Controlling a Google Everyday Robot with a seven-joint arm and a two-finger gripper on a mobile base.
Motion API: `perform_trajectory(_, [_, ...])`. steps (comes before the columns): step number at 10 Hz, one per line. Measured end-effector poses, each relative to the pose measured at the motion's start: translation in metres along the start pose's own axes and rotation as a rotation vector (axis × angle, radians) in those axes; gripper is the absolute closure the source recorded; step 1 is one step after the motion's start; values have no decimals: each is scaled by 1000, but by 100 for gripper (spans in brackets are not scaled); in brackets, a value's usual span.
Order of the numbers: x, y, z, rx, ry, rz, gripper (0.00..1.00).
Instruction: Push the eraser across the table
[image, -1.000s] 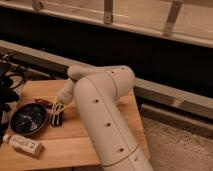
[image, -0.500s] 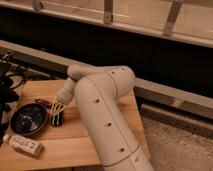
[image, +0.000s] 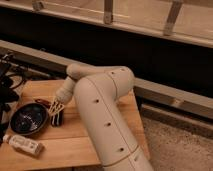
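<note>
The eraser (image: 57, 118), a small black block with a pale stripe, lies on the light wooden table (image: 75, 140) just right of the dark round bowl (image: 28, 119). My gripper (image: 56, 107) hangs from the big cream arm (image: 107, 115) and points down at the eraser's top end, held several centimetres above it. A small red object (image: 43, 102) lies just left of the gripper, at the bowl's upper rim.
A white bottle-like object (image: 22, 145) lies at the table's front left. Dark cables and gear (image: 7, 80) sit off the table's left edge. A dark wall with a metal rail (image: 150, 92) runs behind the table. Speckled floor (image: 175, 145) is to the right.
The gripper has shifted slightly up; the eraser, bowl and bottle stay where they were.
</note>
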Motion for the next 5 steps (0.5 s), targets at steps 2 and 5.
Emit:
perform_trajectory(2, [1,-1,1,1,5,2,100])
perform_trajectory(5, [8,8,-37,94,-196,18,100])
